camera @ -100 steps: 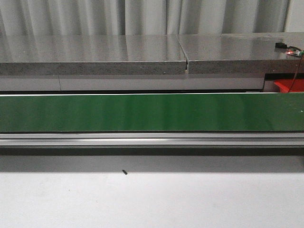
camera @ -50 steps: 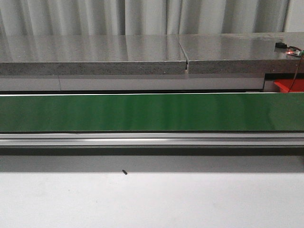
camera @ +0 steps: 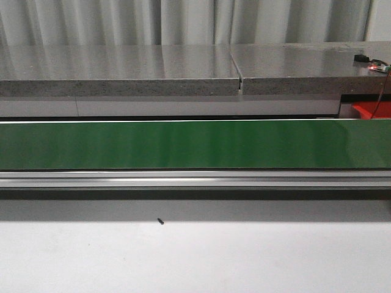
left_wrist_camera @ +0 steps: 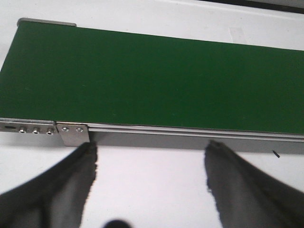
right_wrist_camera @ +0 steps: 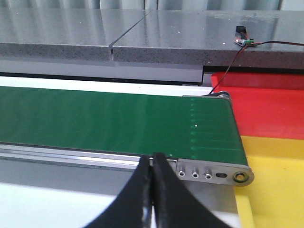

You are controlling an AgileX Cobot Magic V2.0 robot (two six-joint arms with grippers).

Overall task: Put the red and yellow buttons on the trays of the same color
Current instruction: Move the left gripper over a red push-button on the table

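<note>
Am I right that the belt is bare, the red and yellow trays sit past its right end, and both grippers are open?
Not quite: only the left gripper is open. The right wrist view shows the right gripper shut on nothing. The rest stands.
</note>
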